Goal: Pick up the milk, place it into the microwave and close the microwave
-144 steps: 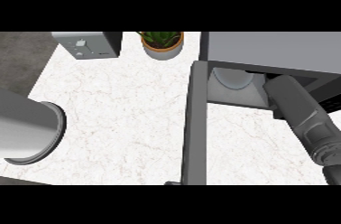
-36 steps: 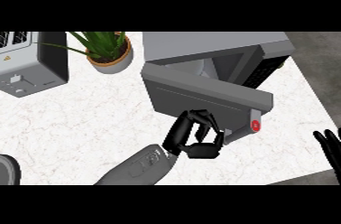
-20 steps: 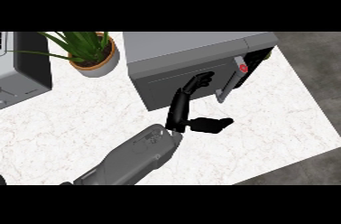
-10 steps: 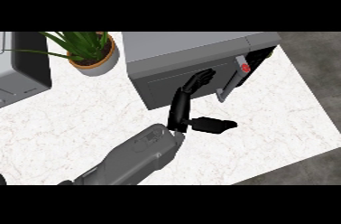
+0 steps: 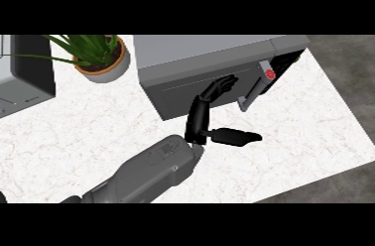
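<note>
Head view: left robot hand point(image 5: 207, 113), fingers straight, against microwave door point(image 5: 201, 89).

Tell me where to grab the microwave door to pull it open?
Probably the pale bar handle at the right edge of the door, below the red button, reached from the front. It is the only part standing out from the flat panel. The left hand lies open beside it.

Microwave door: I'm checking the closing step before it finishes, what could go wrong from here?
1. The door looks almost shut, but it may not latch.
2. The left hand pushes with straight fingers high on the door; they could slide off.
3. The milk is not visible, so its placement inside cannot be confirmed.
</note>
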`<state>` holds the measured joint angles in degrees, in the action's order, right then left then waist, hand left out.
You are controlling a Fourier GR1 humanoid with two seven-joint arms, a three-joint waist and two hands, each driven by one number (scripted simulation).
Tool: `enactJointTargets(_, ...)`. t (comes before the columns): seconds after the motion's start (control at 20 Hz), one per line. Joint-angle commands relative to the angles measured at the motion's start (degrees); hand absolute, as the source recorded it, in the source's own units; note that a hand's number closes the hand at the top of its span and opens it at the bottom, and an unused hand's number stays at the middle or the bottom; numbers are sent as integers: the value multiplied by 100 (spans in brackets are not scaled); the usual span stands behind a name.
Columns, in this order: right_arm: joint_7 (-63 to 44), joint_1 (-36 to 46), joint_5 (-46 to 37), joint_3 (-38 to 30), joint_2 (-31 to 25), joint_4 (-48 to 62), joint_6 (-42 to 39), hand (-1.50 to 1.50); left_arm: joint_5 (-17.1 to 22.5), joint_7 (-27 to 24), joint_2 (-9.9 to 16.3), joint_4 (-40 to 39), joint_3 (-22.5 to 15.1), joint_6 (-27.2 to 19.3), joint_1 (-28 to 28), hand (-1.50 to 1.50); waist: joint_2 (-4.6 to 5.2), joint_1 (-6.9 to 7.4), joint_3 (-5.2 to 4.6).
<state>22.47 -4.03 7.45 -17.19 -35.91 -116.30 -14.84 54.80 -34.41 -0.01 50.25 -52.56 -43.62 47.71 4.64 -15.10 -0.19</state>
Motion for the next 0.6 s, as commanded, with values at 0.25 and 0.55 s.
enactJointTargets(0.25, -273, 152, 1426, 537, 683, 507, -354, -150, 351, -86, 1, -397, 224, -8, 426, -150, 90, 59, 29)
enactJointTargets(0.55, -415, 329, 1866, 527, 627, 806, -559, -150, 486, -254, 1, -490, 213, -46, 487, -150, 103, -26, 23)
